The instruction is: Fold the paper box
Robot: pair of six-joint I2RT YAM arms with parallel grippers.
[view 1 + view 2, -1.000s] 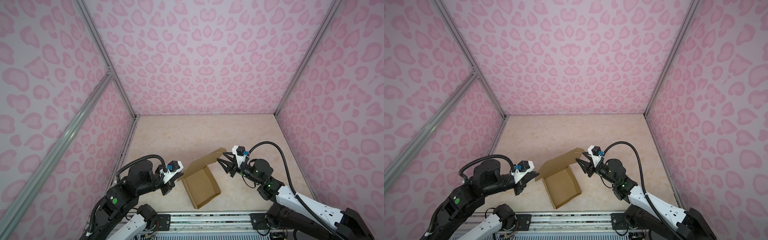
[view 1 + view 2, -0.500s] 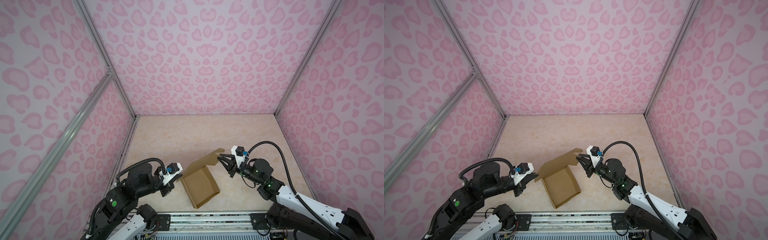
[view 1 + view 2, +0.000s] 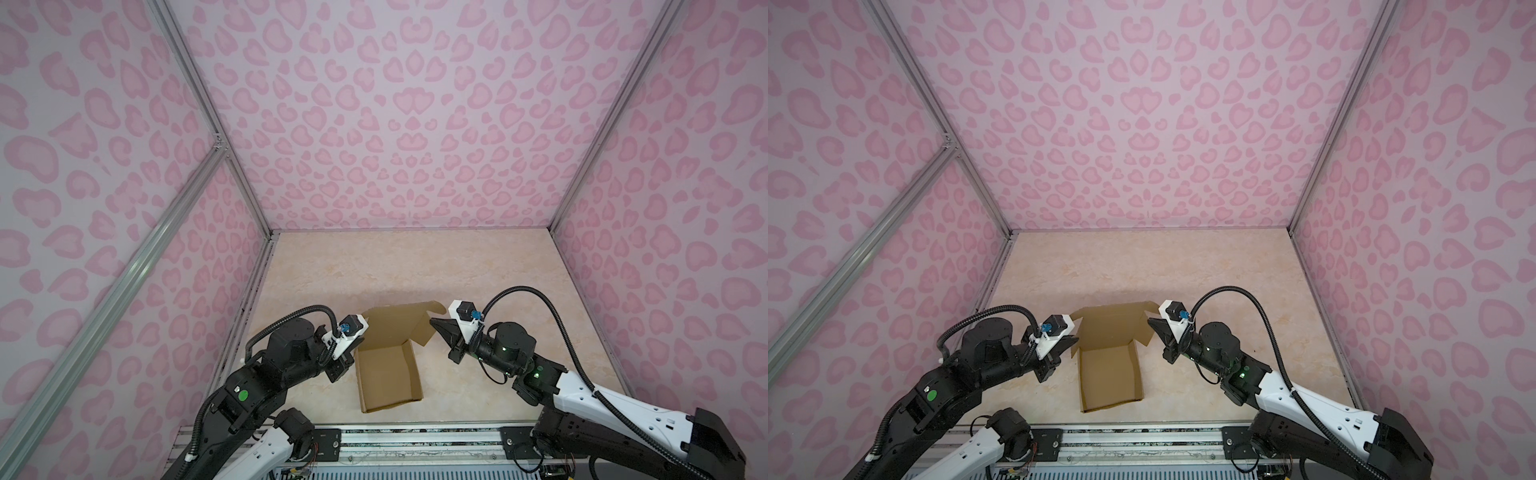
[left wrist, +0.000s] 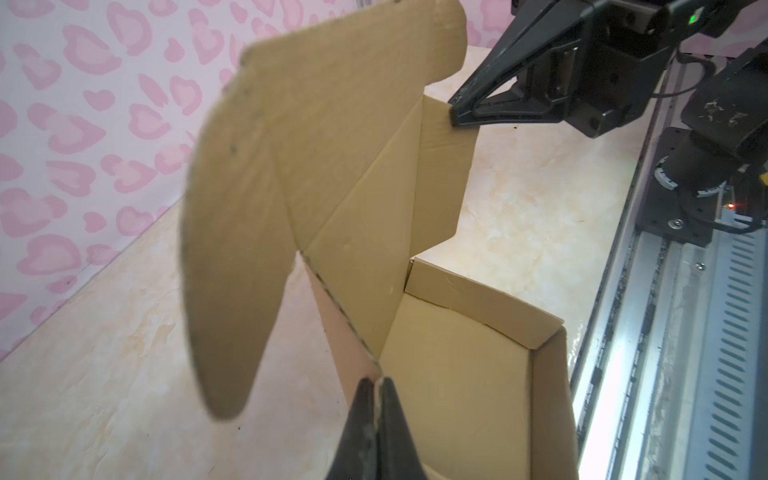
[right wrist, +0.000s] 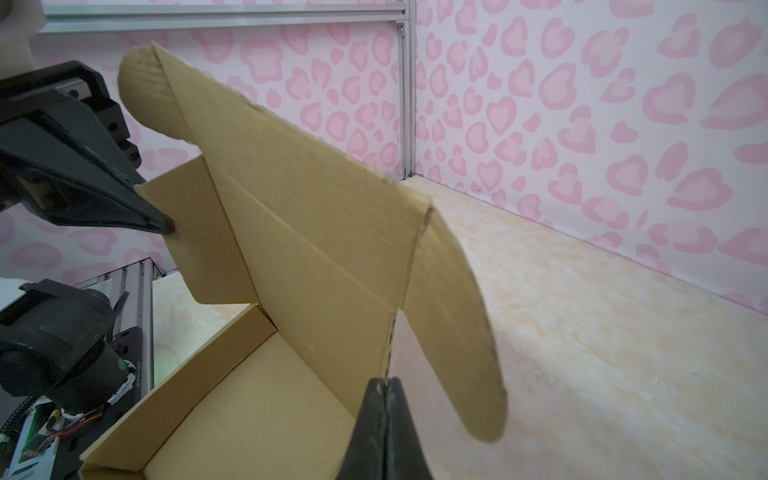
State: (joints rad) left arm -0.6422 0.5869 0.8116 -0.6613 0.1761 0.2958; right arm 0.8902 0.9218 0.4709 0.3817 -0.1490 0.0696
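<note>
Both left end effector (image 4: 376,386) and right end effector (image 5: 386,384) clamp paper box (image 3: 388,374) on beige tabletop (image 3: 415,266) amid pink walls (image 3: 395,124).

Light: bright, even illumination is falling throughout.
Shadow: a faint soft one is lying behind the paper box (image 3: 390,332).
Focus: its near flap (image 4: 232,232) is blurring in the left wrist view.
</note>
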